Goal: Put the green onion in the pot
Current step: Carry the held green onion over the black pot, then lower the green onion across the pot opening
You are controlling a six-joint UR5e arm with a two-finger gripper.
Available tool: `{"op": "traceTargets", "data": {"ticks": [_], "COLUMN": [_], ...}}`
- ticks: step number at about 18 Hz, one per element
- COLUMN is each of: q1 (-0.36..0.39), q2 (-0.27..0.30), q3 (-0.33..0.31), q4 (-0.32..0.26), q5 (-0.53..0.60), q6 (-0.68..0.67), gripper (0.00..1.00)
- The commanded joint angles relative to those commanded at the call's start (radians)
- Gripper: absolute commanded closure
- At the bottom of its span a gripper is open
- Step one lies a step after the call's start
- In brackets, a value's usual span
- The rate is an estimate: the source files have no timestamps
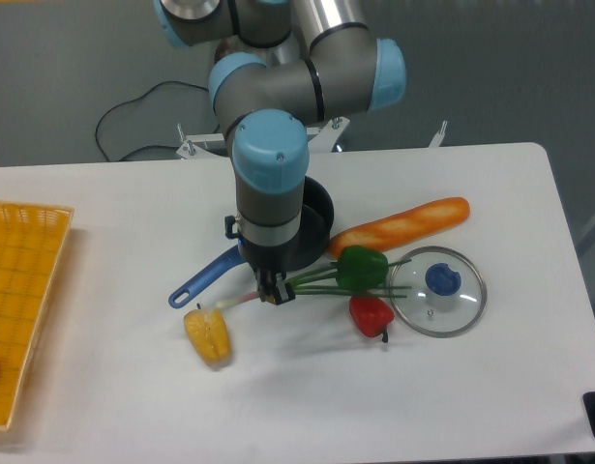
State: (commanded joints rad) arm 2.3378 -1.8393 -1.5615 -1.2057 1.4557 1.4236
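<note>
While the white table (452, 387) fills most of the view, the grey and light-blue arm (270, 164) reaches down over its middle, wrist pointing straight at the surface. At far left an orange mesh basket (21, 290) sits on the table edge. Behind the wrist, and mostly hidden by it, sits the pot (316, 215): dark round body, long flat blue handle running out to the lower left and lying on the table. To its right a long orange-brown baguette (403, 224) lies at a slant. Below the loaf's right end a round glass lid (438, 290) with a blue knob lies flat. A green bell pepper (361, 268) stands between loaf and lid, just beside the lid's rim. A red pepper (371, 314) sits just below the green one. A yellow pepper piece (209, 334) lies to the lower left, below the pot handle.

The gripper (272, 293) has its fingers pinched together on the green onion (321, 284), gripping the stalk near its pale end. The onion hangs roughly level: whitish root end poking left toward the yellow pepper piece, thin dark leaves fanning right, passing in front of the green pepper, tips reaching the lid's rim. Cannot tell whether the leaves touch the table. The onion is outside the pot, just in front of it.
</note>
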Motion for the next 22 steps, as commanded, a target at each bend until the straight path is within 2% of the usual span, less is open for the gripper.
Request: {"op": "traceTargets", "data": {"ticks": [3, 6, 12, 18, 22], "q1": [-0.011, -0.012, -0.022, -0.025, -0.037], "q2": [0.034, 0.054, 0.103, 0.124, 0.134], "q3": [-0.043, -0.069, -0.072, -0.071, -0.071], "q4": [0.000, -0.008, -0.132, -0.140, -0.166], "q5": [-0.012, -0.070, -0.103, -0.107, -0.109], "q6": [-0.012, -0.049, -0.077, -0.094, -0.109], "gripper": [0.87, 0.86, 0.86, 0.86, 0.86]}}
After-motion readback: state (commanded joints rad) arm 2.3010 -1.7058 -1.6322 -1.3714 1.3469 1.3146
